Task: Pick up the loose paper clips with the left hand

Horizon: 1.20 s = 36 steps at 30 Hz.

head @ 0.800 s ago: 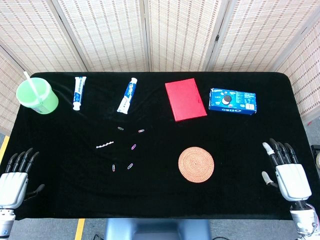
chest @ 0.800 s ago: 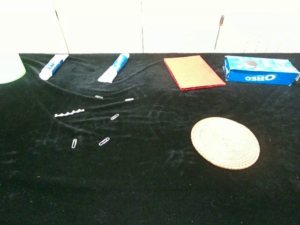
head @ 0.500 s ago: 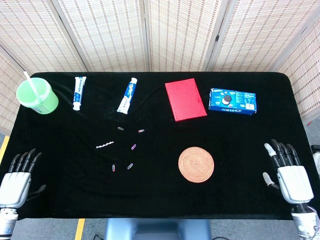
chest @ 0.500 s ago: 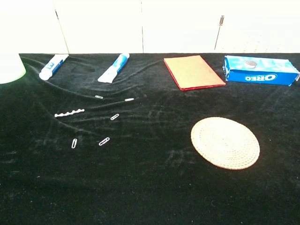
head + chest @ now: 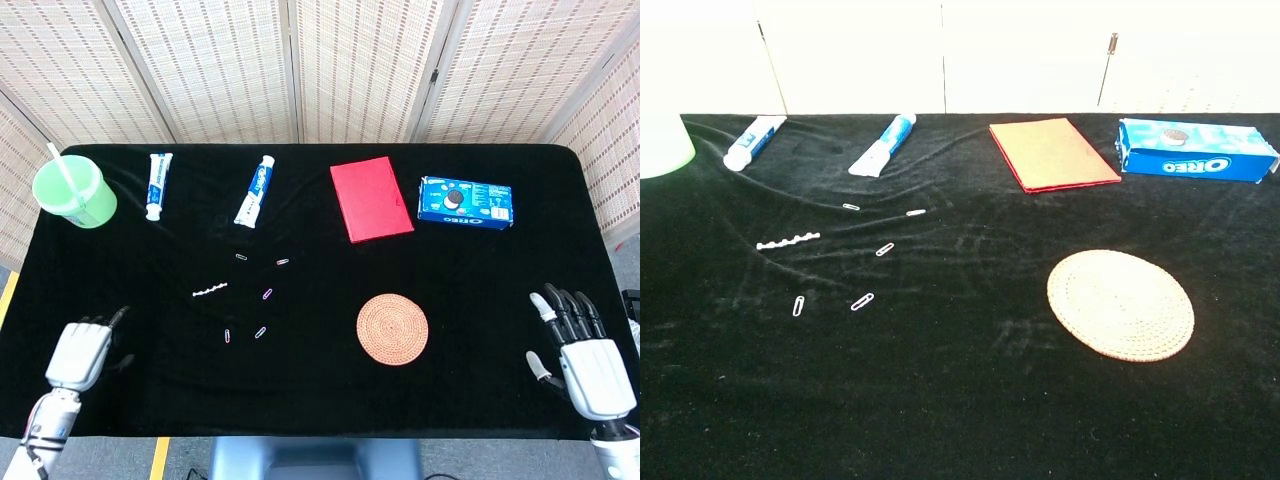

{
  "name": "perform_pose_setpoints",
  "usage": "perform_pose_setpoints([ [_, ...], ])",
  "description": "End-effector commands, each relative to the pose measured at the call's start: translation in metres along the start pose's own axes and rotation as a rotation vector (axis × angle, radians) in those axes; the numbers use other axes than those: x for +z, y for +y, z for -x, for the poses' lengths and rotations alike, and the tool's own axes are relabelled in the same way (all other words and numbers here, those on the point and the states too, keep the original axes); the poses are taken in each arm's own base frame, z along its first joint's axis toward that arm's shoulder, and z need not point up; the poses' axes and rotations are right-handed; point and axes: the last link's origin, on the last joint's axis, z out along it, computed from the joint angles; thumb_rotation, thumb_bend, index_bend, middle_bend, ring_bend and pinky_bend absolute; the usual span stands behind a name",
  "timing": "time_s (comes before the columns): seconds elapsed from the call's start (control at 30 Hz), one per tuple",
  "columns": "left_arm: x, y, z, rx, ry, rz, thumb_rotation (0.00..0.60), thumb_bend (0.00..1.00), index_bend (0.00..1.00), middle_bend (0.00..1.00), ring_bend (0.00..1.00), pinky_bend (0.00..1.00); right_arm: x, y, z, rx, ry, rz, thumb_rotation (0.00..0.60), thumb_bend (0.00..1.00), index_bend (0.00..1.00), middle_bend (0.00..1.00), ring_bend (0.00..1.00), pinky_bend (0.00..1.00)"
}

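Five loose clips [image 5: 262,300] lie scattered left of centre on the black desk [image 5: 480,300], none touching another; a white strip of joined clips [image 5: 210,291] sits just beside them, likely not part of the job. Nearest clips to the robot: the pair at the front [image 5: 830,303].

Left hand [image 5: 82,352] is over the desk's front-left corner, empty, well apart from the clips. It looks tilted forward, fingers pointing toward the cluster; how wide the fingers stand cannot be told from here. Judged: reach just starting, nothing picked yet.

Right hand [image 5: 585,355] at the front-right edge, fingers spread, holding nothing, parked out of the way since the task is left-only.

Other stuff: green cup [image 5: 75,192], two toothpaste tubes [image 5: 158,184], red book [image 5: 371,198], Oreo box [image 5: 466,201] along the back; woven coaster [image 5: 392,328] to the right. All well clear of the clips, so the reach path is free.

Clips are thin and flat on soft cloth, so they probably need a fingertip pinch; slipping is likely.
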Motion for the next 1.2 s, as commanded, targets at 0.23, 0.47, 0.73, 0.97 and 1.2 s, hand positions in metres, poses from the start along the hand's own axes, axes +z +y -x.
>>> perform_pose_setpoints([
  [0.23, 0.049, 0.043, 0.005, -0.057, -0.05, -0.001, 0.6, 0.26, 0.46, 1.0, 1.0, 0.97, 0.0, 0.002, 0.002, 0.002, -0.018, -0.01, 0.6, 0.35, 0.0, 0.0, 0.0, 0.0],
  [0.47, 0.066, 0.071, 0.018, -0.108, -0.054, -0.012, 0.6, 0.28, 0.47, 1.0, 1.0, 0.97, -0.01, 0.003, -0.001, -0.001, -0.006, -0.012, 0.6, 0.35, 0.0, 0.0, 0.0, 0.0],
  [0.73, 0.074, 0.088, 0.03, -0.127, -0.05, -0.003, 0.6, 0.36, 0.46, 1.0, 1.0, 0.98, -0.016, 0.002, -0.001, -0.005, -0.001, -0.05, 0.6, 0.35, 0.0, 0.0, 0.0, 0.0],
  [0.97, 0.076, 0.095, 0.036, -0.14, -0.056, -0.001, 0.6, 0.36, 0.43, 1.0, 1.0, 0.98, -0.024, 0.006, -0.007, 0.0, 0.021, -0.019, 0.6, 0.35, 0.0, 0.0, 0.0, 0.0],
  [1.2, 0.094, 0.115, 0.037, -0.153, -0.025, 0.014, 0.6, 0.37, 0.39, 1.0, 1.0, 0.98, -0.018, 0.009, -0.009, 0.014, 0.023, -0.007, 0.6, 0.35, 0.0, 0.0, 0.0, 0.0],
])
